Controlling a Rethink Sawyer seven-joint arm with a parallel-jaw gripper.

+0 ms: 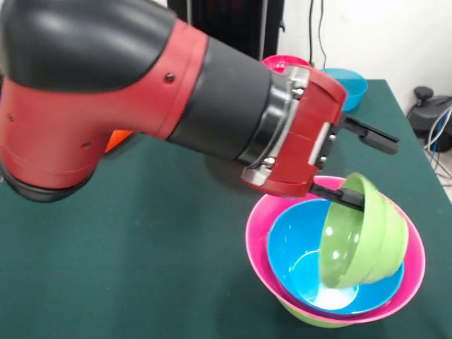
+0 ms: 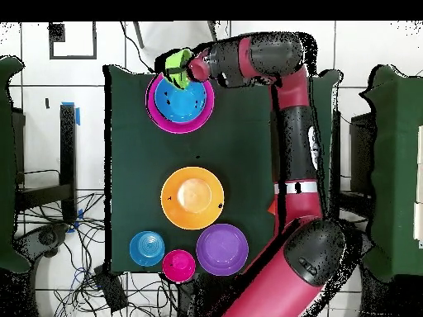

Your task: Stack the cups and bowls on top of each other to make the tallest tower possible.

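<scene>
My gripper [image 1: 374, 171] hangs over the tower [image 1: 282, 272] at the table's right front. Its two black fingers stand wide apart, open. The lower finger [image 1: 339, 195] lies across the rim of a light green bowl [image 1: 367, 236]. That bowl is tipped on its side, its low edge down in the blue bowl [image 1: 296, 247]. The blue bowl is nested in the big pink bowl [image 1: 258, 244], with another green bowl [image 1: 311, 319] underneath. In the overhead view the gripper [image 2: 189, 68] is at the tilted green bowl [image 2: 176, 62] on the pink bowl's [image 2: 202, 111] edge. No cup shows.
Loose bowls lie on the green table [image 2: 240, 149]: a large orange bowl [image 2: 192, 198], a purple one [image 2: 222, 249], a small blue one [image 2: 147, 248] and a small magenta one [image 2: 178, 265]. The arm [image 1: 141, 92] fills the upper left of the front view.
</scene>
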